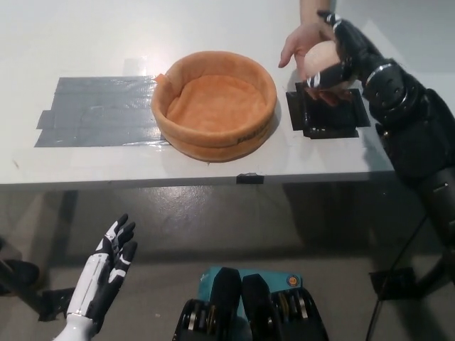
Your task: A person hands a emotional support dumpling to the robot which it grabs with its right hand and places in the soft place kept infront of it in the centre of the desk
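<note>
The round orange plush basket (214, 105) sat mid-desk, the flat grey tape patch (98, 111) just left, the black square mat (328, 114) right, beneath the pale dumpling (323, 58).

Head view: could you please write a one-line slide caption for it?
Handover: black right hand closes on the dumpling in a person's hand, beside the empty orange bed; white left hand idles low.
</note>
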